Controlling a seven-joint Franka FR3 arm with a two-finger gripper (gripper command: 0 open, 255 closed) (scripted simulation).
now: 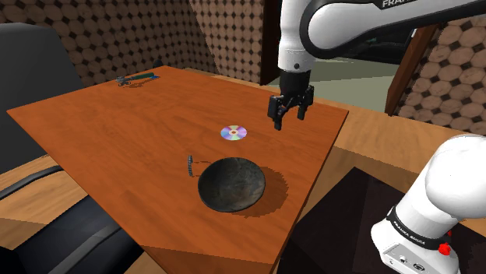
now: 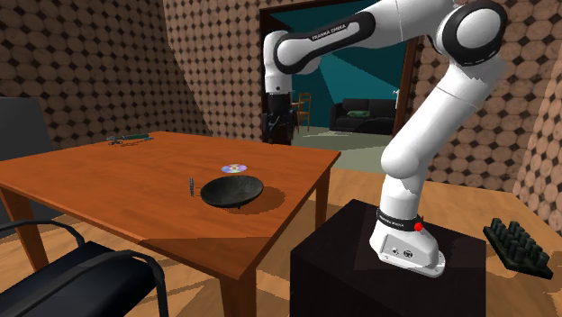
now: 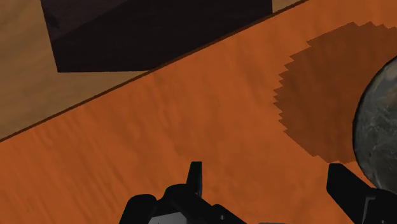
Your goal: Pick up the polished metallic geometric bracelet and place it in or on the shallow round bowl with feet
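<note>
Hovering with gripper [image 1: 290,111] spread open, clasping nothing. Needing move toward shoulder view's lower left, past CD [image 1: 233,133] — targeting thin bracelet [image 1: 189,165] standing on edge just beside dark bowl [image 1: 231,184].

Orange-brown wood bench [image 1: 109,132]: visible grain, smooth, faint sheen. Dark grey bowl [image 1: 231,184]: mottled, dull, slightly rough-looking. Small disc [image 1: 233,133]: glossy, iridescent. The bracelet [image 1: 189,165]: dark grey; finish too small to tell. Black fingers [image 3: 347,186]: matt.

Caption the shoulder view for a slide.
Open gripper hovers over the orange-brown table near a shiny disc; the thin bracelet stands beside the dark round bowl.
</note>
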